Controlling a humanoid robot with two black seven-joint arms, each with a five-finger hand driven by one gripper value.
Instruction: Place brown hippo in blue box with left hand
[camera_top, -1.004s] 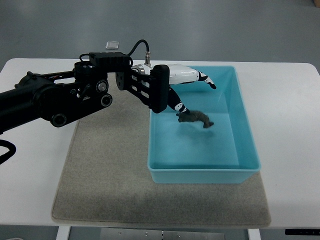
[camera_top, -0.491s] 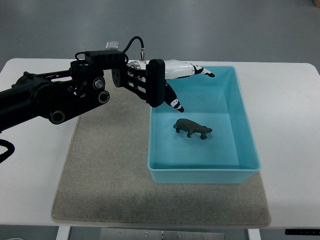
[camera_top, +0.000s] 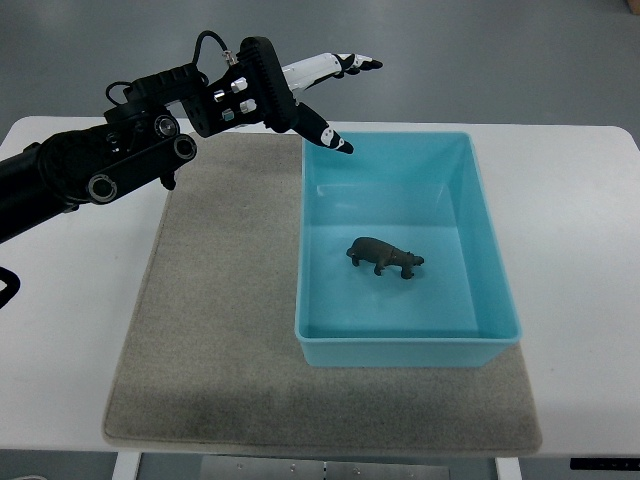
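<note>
— What are your fingers (camera_top: 330, 68) made of?
— Glossy white plastic with black tips; my arm (camera_top: 90, 170) is matt black.
— The blue box (camera_top: 490, 255)?
— Smooth plastic, slight sheen. The brown hippo (camera_top: 384, 256) looks matt, the mat (camera_top: 200, 350) rough grey cloth, the table (camera_top: 580, 250) smooth white.

Black arm, white hand (camera_top: 318, 92), black fingertips

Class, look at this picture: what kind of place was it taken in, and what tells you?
Probably a robot test bench in a lab: a plain white table, a grey mat marking the work area, and a toy hippo in a blue box.
</note>
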